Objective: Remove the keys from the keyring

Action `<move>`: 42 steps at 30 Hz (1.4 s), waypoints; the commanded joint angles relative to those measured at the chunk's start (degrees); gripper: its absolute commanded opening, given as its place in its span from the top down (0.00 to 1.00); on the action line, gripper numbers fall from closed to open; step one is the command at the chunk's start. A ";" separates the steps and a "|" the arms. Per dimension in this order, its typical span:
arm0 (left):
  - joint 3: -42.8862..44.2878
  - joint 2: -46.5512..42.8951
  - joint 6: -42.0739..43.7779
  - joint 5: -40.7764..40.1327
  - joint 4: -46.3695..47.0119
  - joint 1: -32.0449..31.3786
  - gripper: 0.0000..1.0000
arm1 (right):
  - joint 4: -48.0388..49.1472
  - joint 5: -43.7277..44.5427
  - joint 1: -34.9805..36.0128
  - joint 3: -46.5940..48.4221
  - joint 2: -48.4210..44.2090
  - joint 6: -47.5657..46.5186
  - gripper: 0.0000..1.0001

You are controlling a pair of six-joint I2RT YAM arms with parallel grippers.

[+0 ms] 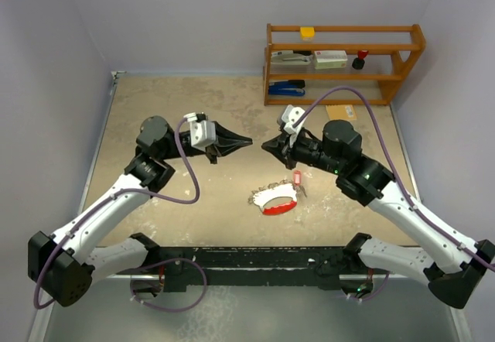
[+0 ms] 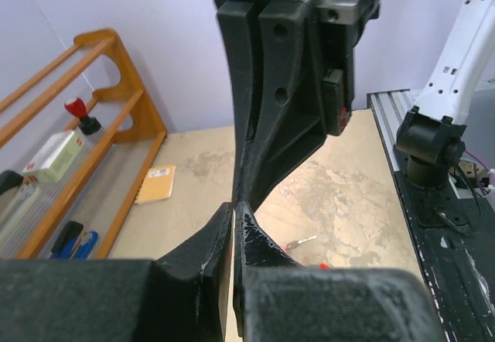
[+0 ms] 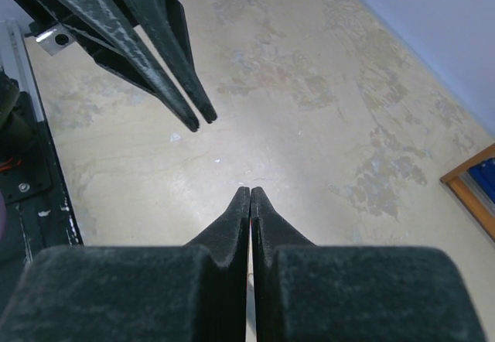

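Overhead view of two robot arms with white shells and black joints reaching inward over a table [image 1: 170,102] whose top is a mottled, sandy beige, worn paler in patches. The left gripper [image 1: 247,141] and the right gripper [image 1: 265,145] hang in the air tip to tip near the middle of the table, almost touching. Both are clenched flat with nothing between their fingers; the wrist views show only a hairline seam between each pair of matte black, tapering, blade-like fingers, their edges scuffed grey. The keyring [image 1: 276,203] lies on the table nearer the arm bases, below and slightly to the right of the gripper tips and well clear of them. It is a glossy red-and-white crescent with a thin, silvery, finely linked chain [image 1: 267,184] trailing from its upper left. The key [image 1: 296,178], a tiny piece with a bright red head and a slim metal shank, lies just beside the crescent's upper right end. It is too small here to tell whether it is joined to the keyring or already loose. Judging by this, either the separation is done and the arms are idle, or nothing is gripped and the whole pull is left to do. At the far right stands an orange wooden shelf [image 1: 344,48] holding a blue stapler [image 1: 288,88], boxes and a dark red-topped knob [image 1: 361,57].
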 commanded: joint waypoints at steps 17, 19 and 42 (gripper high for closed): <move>-3.49 12.20 -7.93 -17.87 2.30 -0.75 0.61 | -8.63 39.80 -0.21 -4.72 11.16 20.98 0.05; -3.71 13.13 -8.18 -18.45 1.70 -0.92 0.62 | -6.41 37.68 -0.50 -5.78 11.87 22.44 0.00; -6.84 18.79 -15.01 -33.18 7.55 -7.25 0.65 | 4.03 24.05 -18.57 -30.95 -2.99 28.43 0.45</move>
